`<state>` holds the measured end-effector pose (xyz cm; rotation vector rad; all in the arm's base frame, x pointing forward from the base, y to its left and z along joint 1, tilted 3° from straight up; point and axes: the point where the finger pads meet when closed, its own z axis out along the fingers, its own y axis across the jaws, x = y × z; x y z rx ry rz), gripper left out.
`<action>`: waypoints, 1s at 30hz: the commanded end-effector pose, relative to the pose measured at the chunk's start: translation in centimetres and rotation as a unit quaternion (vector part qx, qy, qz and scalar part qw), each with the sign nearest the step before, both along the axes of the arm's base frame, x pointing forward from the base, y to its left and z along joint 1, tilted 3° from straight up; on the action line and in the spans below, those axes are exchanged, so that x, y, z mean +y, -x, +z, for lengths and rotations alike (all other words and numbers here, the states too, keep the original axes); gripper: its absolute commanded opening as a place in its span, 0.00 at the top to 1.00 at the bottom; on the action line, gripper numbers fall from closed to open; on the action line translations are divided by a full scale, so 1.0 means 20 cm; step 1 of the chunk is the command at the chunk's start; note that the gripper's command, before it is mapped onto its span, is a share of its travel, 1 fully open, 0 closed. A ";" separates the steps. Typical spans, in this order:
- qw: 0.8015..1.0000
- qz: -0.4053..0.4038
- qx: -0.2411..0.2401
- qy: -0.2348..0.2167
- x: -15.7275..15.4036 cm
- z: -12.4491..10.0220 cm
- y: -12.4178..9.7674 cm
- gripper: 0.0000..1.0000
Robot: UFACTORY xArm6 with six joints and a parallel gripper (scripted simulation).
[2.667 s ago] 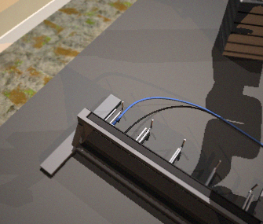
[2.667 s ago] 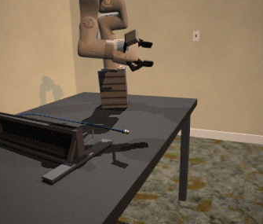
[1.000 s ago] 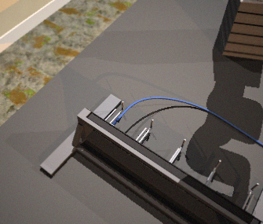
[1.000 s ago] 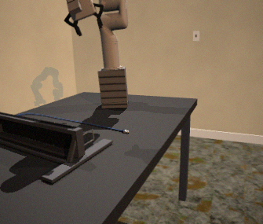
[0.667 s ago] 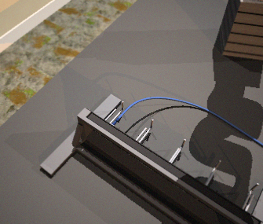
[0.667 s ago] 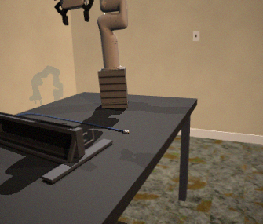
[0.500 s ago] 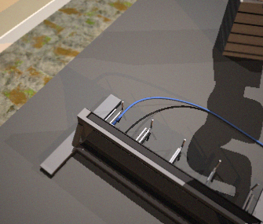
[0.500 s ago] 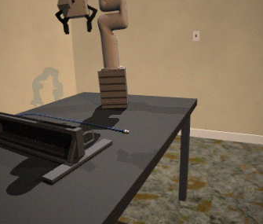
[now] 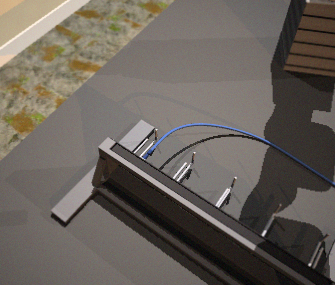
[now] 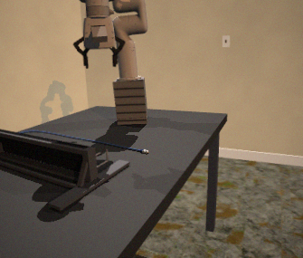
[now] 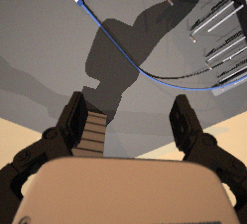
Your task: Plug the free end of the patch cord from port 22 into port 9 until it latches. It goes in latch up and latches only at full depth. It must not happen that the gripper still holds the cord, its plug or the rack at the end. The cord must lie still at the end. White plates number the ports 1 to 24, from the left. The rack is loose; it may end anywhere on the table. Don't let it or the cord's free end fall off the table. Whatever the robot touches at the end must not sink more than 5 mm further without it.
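Observation:
The dark rack (image 9: 177,196) (image 10: 38,152) stands on the black table (image 9: 202,56) (image 10: 183,132); its rear rods also show in the wrist view (image 11: 223,47). The blue patch cord (image 9: 212,125) (image 10: 92,141) (image 11: 138,70) leaves the rack near one end and arcs across the table. Its free end plug (image 10: 146,151) (image 11: 78,2) lies flat on the table, away from the rack. My gripper (image 10: 99,57) (image 11: 128,103) is open and empty. It hangs high above the table's far side, well clear of the cord and the rack. The port numbers cannot be read.
The arm's ribbed brown pedestal (image 9: 322,36) (image 10: 130,101) (image 11: 94,132) stands at the table's back. The rack's flat foot (image 10: 88,186) (image 9: 74,201) sticks out toward the front. The table edge (image 10: 169,200) drops to a mottled floor (image 10: 260,200).

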<state>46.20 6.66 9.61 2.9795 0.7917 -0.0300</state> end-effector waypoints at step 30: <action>0.939 0.344 0.012 -0.004 0.52 -1.09 0.14 0.00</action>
